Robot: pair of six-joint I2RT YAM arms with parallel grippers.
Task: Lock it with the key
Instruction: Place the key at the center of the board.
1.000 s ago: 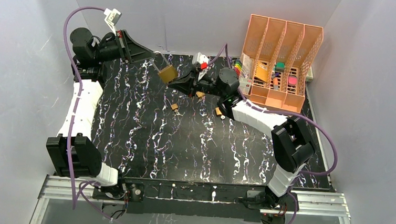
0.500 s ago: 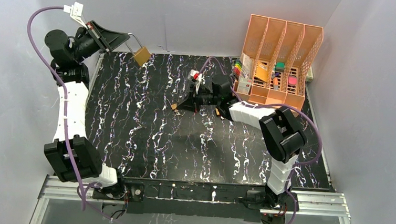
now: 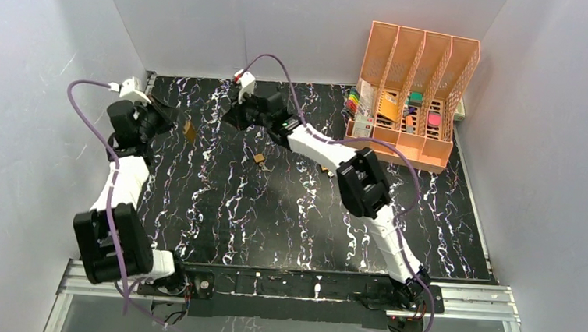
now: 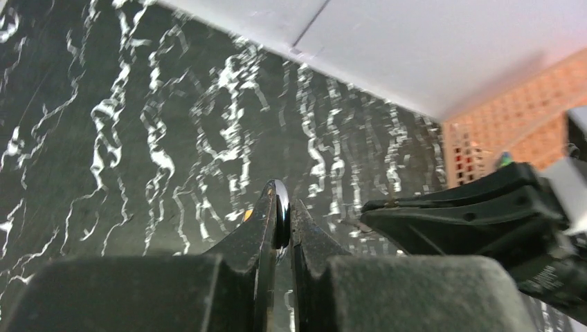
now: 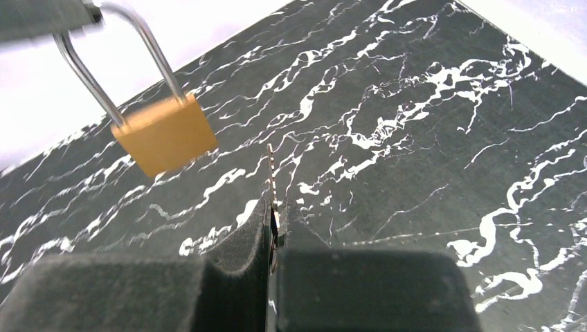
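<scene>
My left gripper [image 3: 171, 117] is shut on the silver shackle [image 4: 281, 207] of a brass padlock [image 3: 190, 131], which hangs from it above the table's back left. In the right wrist view the padlock [image 5: 165, 133] dangles at the upper left, its shackle running up into the left gripper's fingers [image 5: 41, 14]. My right gripper [image 3: 228, 119] is shut on a thin key [image 5: 271, 176], whose blade sticks out past the fingertips. The blade points to the right of and below the padlock body, not touching it. The left wrist view shows the right gripper [image 4: 450, 214] close at the right.
An orange file organiser [image 3: 413, 88] with coloured items stands at the back right. Small brass pieces lie on the black marbled table [image 3: 287, 212] at mid back [image 3: 260, 160] and by the right arm [image 3: 326, 169]. Grey walls close in on three sides.
The left arm has come down from high at the back left, bringing the padlock over the table. The right arm has swung left across the back with the key, ending next to the padlock.
</scene>
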